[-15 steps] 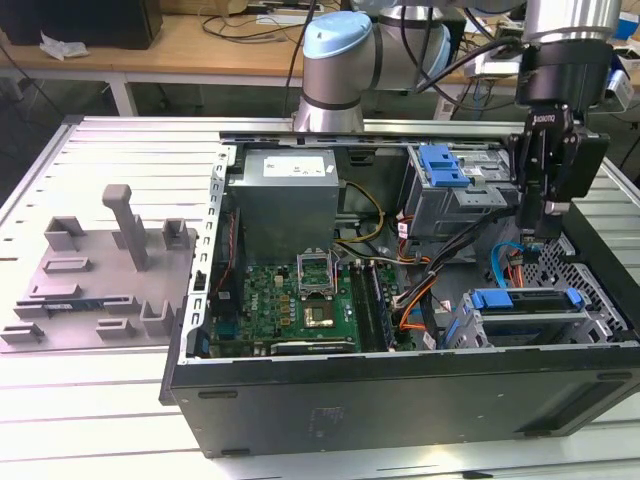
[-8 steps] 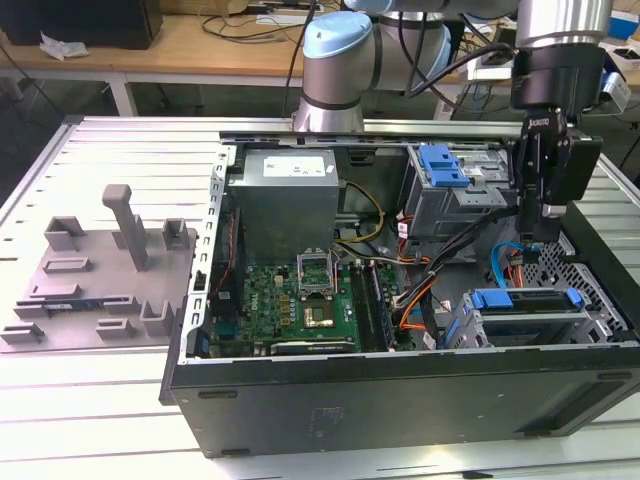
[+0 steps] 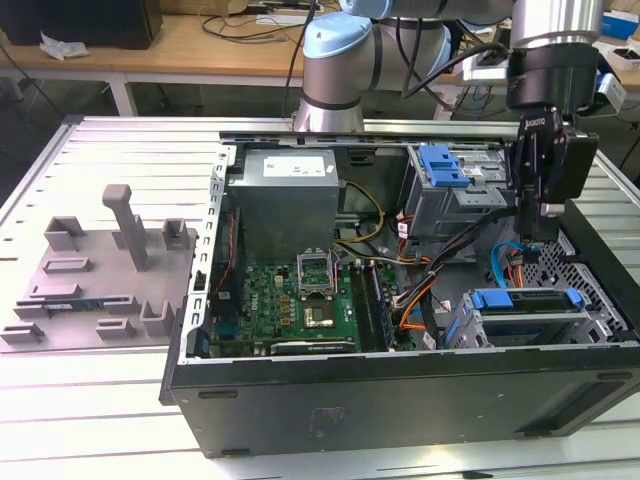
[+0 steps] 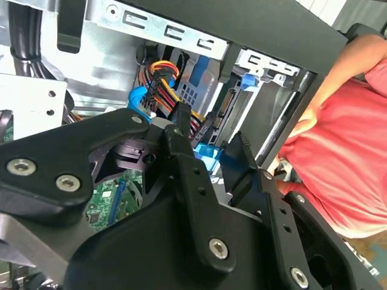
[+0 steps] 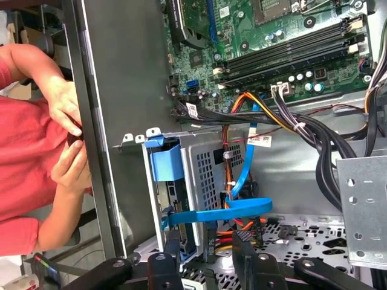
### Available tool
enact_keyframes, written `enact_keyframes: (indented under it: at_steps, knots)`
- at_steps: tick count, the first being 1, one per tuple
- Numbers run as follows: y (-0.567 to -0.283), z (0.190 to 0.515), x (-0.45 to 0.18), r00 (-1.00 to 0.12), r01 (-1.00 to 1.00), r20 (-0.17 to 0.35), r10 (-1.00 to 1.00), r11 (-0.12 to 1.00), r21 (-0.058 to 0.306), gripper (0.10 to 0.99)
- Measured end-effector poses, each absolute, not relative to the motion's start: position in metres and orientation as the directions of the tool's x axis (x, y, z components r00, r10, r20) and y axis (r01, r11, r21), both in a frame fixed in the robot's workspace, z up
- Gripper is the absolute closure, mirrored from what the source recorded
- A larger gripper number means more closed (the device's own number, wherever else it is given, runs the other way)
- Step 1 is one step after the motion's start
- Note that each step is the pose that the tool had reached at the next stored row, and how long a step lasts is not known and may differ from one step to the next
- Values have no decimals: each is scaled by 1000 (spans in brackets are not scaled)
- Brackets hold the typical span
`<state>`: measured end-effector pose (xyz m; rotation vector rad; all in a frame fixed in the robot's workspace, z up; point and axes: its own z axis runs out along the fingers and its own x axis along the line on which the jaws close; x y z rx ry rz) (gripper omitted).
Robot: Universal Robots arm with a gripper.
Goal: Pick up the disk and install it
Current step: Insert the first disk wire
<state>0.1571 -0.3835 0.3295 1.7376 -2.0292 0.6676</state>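
The claw (image 3: 538, 232) hangs open and empty above the disk (image 3: 525, 312) seated in its bay (image 3: 472, 328). Good work here likely means squaring up and missing the blue cable (image 3: 500, 262).

Blue cable (image 5: 230, 212) crosses drive cage (image 5: 202, 175) w/ black cables (image 5: 314, 139) adjacent; above prob. clear.

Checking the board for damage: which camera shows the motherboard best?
The exterior view: nearly all of the green motherboard lies in plain sight. The first wrist view shows its memory-slot end; the second wrist view shows a green sliver.
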Motion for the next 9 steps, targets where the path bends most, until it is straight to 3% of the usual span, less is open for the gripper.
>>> enact_keyframes:
  at_steps: [4,5,6,7,9]
  knots:
    - [-382,329,156,-159,-987,577,-801,120,-106,631]
    - [-381,328,156,-159,-987,577,-801,120,-106,698]
    - [-381,328,156,-159,-987,577,-801,120,-106,698]
    - [-381,328,156,-159,-987,578,-800,120,-106,773]
    - [-380,327,156,-160,-987,581,-798,120,-106,773]
